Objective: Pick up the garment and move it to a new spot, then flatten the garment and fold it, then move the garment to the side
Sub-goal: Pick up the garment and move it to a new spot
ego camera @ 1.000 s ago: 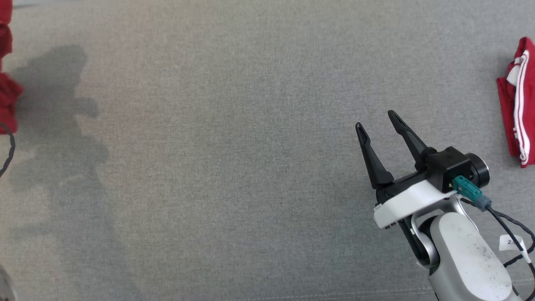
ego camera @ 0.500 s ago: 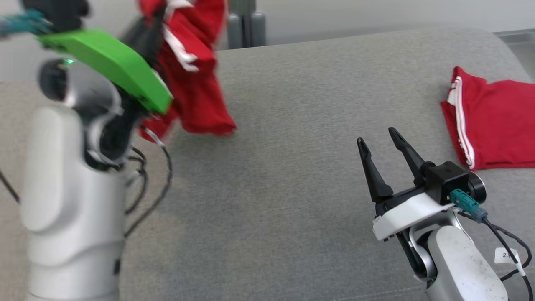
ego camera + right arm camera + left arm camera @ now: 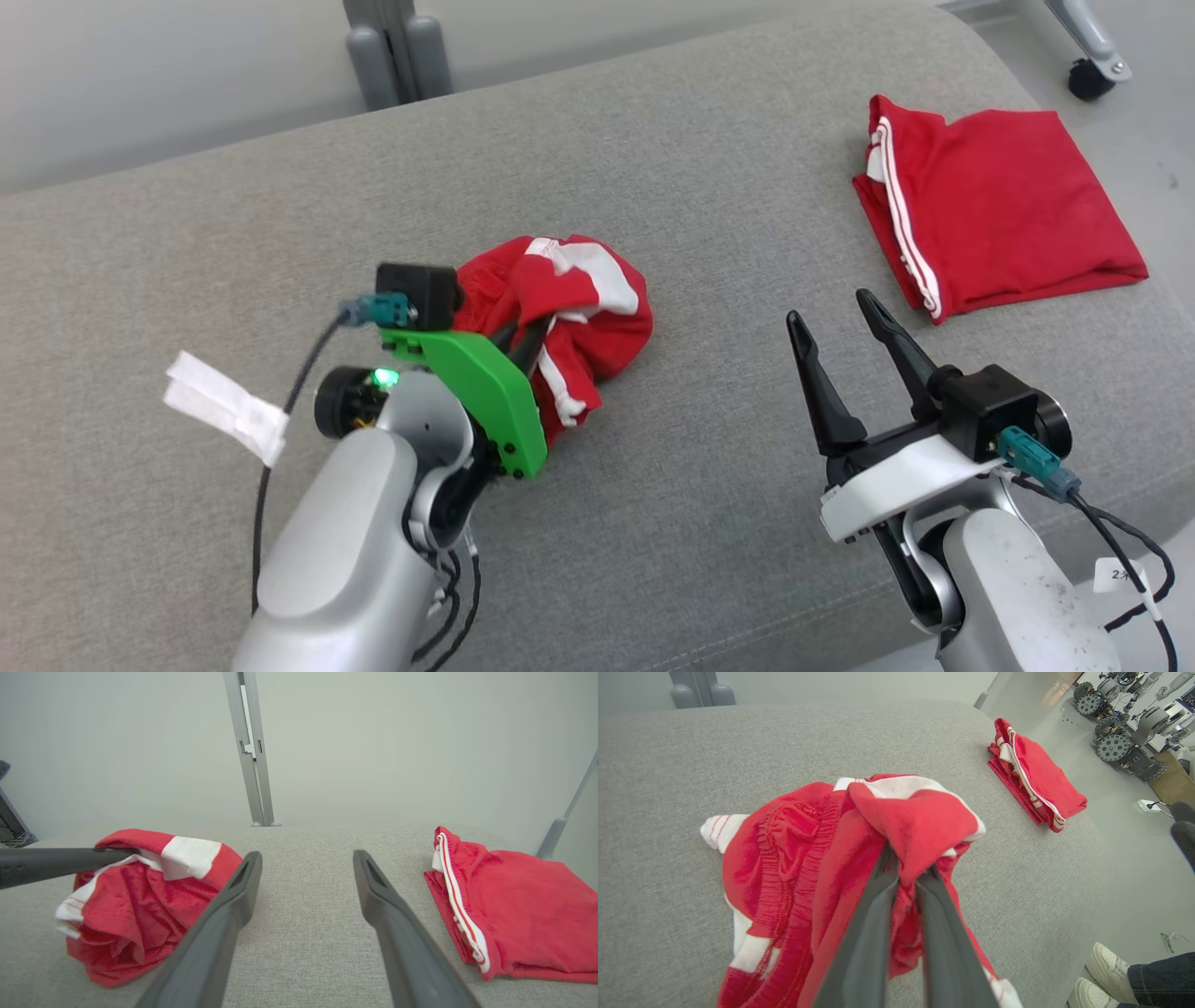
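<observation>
Cloth, red and folded, lies off right on grey cushion; my left gripper jaws pinch the crumpled garment, right gripper jaws wide.

Two red garments: one crumpled garment, one folded garment. Two grippers, the left gripper and the right gripper, each with two dark fingers, four in all. One grey cushion. Two white tags on cables. Two white shoes. One grey post. One caster
</observation>
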Robot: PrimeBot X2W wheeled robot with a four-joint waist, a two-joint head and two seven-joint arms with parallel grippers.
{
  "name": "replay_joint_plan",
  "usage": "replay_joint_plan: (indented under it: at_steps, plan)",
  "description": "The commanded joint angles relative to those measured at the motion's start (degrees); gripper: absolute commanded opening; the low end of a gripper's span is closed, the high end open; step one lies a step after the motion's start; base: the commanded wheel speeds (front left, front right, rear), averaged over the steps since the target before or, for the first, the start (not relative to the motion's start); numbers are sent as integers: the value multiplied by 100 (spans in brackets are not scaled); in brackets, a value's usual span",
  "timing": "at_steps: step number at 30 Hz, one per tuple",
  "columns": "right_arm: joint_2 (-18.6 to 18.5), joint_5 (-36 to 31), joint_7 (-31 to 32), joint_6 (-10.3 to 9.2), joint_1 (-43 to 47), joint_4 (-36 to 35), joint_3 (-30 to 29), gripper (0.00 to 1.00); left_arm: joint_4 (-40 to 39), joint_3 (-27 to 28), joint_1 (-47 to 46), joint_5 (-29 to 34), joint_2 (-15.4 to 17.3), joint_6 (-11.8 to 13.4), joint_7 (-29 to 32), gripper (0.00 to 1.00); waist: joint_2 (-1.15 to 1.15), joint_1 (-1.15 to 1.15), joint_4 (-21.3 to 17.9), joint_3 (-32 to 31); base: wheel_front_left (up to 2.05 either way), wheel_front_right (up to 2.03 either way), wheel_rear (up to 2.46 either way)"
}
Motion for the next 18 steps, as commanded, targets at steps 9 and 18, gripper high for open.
replay_joint_plan:
  at_steps: [9,18]
  plan:
    - [-25,-15,-49,-9,53,99,-219,100,359,-490,70,-648,24,260,-1476,100,-1,0,179,-125,0,0,0]
    - [-128,-54,70,-9,498,-9,-806,100,292,10,760,-343,429,448,-3156,100,-1,0,703,-692,0,0,0]
